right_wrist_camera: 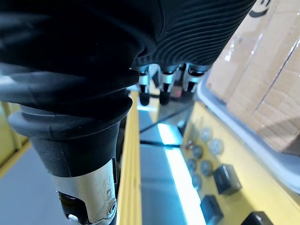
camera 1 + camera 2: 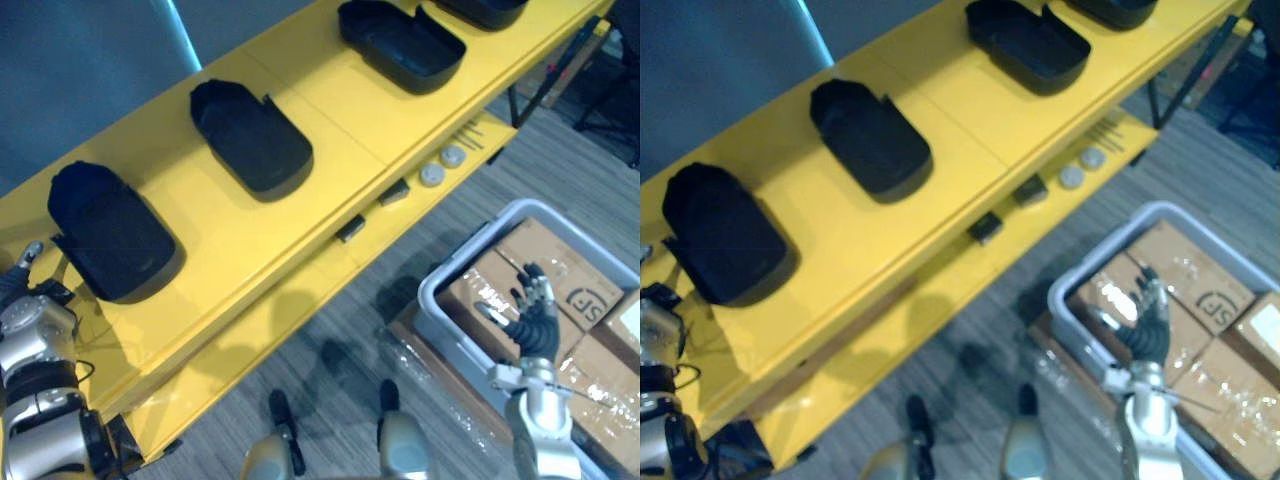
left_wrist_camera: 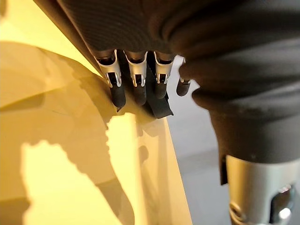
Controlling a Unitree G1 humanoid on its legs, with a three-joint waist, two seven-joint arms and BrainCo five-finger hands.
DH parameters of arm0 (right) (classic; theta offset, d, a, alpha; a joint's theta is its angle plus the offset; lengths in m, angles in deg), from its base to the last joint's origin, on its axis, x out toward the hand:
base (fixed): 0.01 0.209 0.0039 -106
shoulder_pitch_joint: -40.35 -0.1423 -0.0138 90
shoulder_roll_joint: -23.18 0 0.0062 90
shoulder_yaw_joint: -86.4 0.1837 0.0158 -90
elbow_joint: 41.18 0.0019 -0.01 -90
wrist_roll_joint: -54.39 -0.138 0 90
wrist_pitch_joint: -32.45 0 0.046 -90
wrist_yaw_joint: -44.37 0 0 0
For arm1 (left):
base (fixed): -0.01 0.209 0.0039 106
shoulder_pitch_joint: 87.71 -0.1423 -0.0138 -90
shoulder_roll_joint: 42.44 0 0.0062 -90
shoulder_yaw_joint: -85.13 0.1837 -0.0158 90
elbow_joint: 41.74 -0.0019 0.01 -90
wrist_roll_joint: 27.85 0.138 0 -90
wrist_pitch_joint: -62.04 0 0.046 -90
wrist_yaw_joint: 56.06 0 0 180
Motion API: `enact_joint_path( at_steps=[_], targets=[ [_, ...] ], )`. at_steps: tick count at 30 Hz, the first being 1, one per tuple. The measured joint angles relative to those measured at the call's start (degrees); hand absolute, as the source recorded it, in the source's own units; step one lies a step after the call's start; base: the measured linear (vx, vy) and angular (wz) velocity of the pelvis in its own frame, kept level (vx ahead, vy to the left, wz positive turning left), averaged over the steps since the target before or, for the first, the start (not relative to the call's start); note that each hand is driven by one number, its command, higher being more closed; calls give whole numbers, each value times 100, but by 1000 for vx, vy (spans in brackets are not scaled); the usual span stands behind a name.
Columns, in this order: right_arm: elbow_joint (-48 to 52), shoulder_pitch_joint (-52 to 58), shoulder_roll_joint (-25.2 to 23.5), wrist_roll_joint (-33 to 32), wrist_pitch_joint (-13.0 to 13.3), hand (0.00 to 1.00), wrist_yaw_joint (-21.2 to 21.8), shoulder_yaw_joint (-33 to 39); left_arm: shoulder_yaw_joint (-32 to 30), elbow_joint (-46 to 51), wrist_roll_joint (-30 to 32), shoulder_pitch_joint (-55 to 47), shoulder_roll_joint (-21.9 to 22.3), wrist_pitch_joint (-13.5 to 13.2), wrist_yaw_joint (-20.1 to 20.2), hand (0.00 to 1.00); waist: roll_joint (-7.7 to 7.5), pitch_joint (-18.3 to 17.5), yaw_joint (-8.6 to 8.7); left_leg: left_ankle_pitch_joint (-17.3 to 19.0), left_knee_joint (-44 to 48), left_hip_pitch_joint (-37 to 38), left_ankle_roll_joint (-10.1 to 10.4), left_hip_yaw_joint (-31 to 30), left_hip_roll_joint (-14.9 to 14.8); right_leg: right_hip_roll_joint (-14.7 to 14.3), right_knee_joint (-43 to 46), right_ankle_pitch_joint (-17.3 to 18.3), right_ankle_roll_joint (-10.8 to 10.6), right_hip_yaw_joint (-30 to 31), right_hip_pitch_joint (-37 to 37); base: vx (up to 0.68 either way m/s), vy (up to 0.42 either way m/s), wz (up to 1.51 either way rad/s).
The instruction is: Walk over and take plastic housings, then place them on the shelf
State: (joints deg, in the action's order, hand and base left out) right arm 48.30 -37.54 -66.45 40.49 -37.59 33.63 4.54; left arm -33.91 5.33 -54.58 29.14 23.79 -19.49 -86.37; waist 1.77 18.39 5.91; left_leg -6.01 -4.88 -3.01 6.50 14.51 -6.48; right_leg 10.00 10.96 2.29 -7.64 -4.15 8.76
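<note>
From where I stand, the left eye view has the black housings laid in a row along the top of the yellow shelf [image 2: 330,130]: the nearest housing [image 2: 110,235], a second housing [image 2: 250,135] and a third housing [image 2: 400,45] lying hollow side up. The right hand [image 2: 535,315] hovers well apart from them over a grey bin [image 2: 470,245] packed with cardboard boxes [image 2: 560,270], fingers spread wide and empty. The right eye view adds two round discs [image 2: 1072,177] and small dark blocks [image 2: 1030,190] on the lower board. In the left wrist view the left hand [image 3: 136,82] hangs at the shelf's edge, fingers straight and loose, gripping nothing I can make out. The right wrist view has that hand's fingers slack, nothing between them. Those shells look to me like thin moulded plastic: light, stiff, smooth enough to slide. I would take one across its long side walls, or pinch the rim with the thumb inside the hollow, and not squeeze hard.
</note>
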Motion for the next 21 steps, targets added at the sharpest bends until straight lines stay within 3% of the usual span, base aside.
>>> enact_joint_path(
  at_steps=[2,5,10,13,17,21],
  targets=[
    [0,-2,19,0,0,0,67,0,0,0,0,0,0,-120,0,0,0,0,20,-1,1,2,-1,7,1,0,15,0,0,13,16,5,0,-2],
    [9,-12,23,2,3,0,79,0,62,79,-2,-2,1,-631,124,0,0,0,82,-1,2,11,-1,6,2,1,24,1,2,17,16,0,0,0],
    [14,-26,-21,16,182,0,95,17,538,1301,-34,-177,13,-1513,497,0,1,-1,116,-3,21,119,-2,5,6,-2,22,3,0,26,-75,0,0,0],
    [47,-63,-108,85,250,0,101,56,547,1899,83,-265,97,-1870,574,0,5,-11,121,-1,19,215,-1,-7,1,-9,-40,6,-8,2,-206,1,0,1],
    [95,-57,-215,170,255,0,112,191,502,2456,90,-615,262,-2159,557,0,64,-123,111,16,-3,301,1,-100,3,-13,-239,-39,-34,-102,-440,11,3,11],
    [143,73,-350,192,256,0,106,267,131,3212,321,-1182,468,-2346,438,0,110,-544,88,16,-1,312,1,-204,1,-22,-563,-140,-39,-309,-699,47,-3,18]
  ],
)
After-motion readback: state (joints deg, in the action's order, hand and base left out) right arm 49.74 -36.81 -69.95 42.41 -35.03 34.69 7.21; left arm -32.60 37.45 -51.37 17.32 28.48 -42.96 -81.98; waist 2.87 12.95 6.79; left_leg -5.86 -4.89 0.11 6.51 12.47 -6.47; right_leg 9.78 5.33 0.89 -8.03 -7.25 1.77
